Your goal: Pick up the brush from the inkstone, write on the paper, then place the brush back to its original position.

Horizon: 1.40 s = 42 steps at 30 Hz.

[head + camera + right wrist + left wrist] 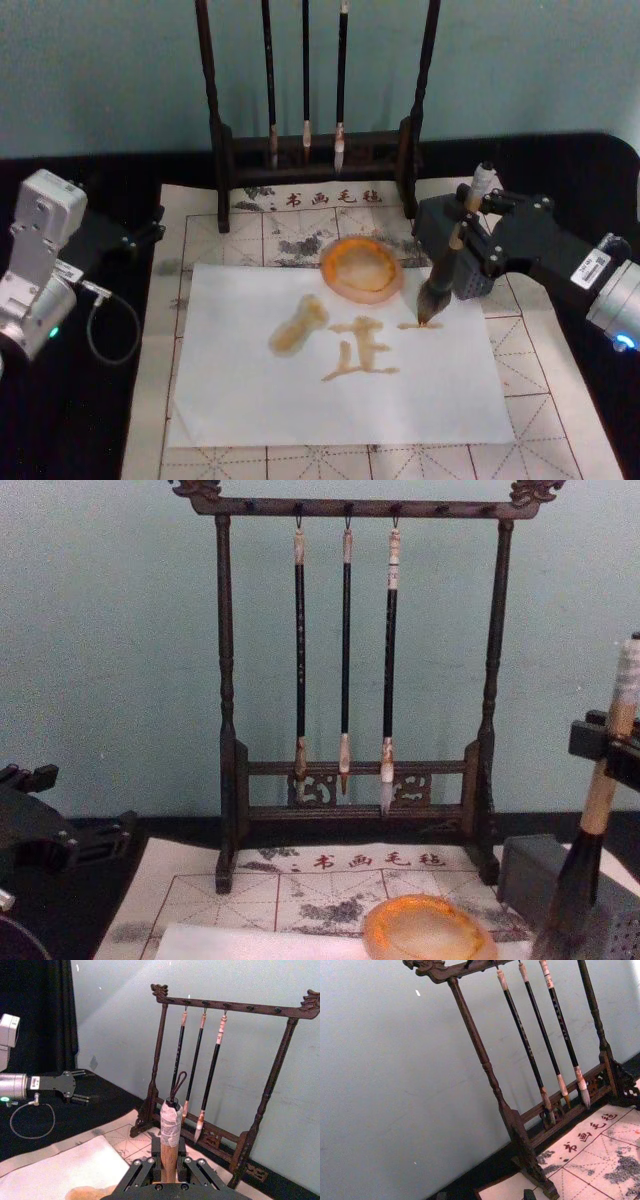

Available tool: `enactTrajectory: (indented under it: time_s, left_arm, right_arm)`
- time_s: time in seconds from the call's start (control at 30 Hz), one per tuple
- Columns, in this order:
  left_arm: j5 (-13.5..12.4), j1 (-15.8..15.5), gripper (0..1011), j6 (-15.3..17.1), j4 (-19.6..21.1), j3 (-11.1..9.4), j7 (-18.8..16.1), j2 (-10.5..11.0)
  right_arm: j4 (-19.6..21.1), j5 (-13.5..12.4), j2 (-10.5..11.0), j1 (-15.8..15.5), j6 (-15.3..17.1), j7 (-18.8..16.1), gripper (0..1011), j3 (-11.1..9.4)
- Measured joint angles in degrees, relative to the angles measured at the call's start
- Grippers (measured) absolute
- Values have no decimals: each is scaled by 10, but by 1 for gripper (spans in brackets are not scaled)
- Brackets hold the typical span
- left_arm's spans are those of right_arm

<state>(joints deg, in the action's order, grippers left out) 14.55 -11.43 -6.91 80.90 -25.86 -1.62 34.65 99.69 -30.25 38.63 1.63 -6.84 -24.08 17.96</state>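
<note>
Brush [447, 262] stands near upright, clamped in your right gripper [462, 232], so its tip meets the paper [250, 400] beside the inkstone [362, 266]; your left gripper [143, 233] rests spread, well clear.

Black left claw [153, 231] and right claw [455, 248] on silver-white arms [40, 240], grey cable [138, 322].

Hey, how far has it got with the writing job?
Pickup is done: the right gripper holds the brush. Writing is in hand: its tip touches the paper beside brown strokes. Remaining: returning it to the inkstone. The left gripper is parked far left.
</note>
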Motion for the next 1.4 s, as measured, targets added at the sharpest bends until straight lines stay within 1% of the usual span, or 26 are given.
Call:
enactTrajectory:
  time_s: [0.3, 0.63, 1.03, 1.4]
  left_arm:
    - [0, 0, 1001, 0, 0, 0, 0, 0]
    - [0, 0, 1001, 0, 0, 0, 0, 0]
    - [0, 0, 1001, 0, 0, 0, 0, 0]
    - [0, 0, 1001, 0, 0, 0, 0, 0]
  right_arm:
    - [-2, 8, -9, -2, 6, -10, 181, -7]
    - [-2, 16, -16, -12, 12, -21, 181, -19]
    - [21, 20, -19, -39, 14, -32, 181, -44]
    - [42, 27, -15, -63, 15, -40, 181, -55]
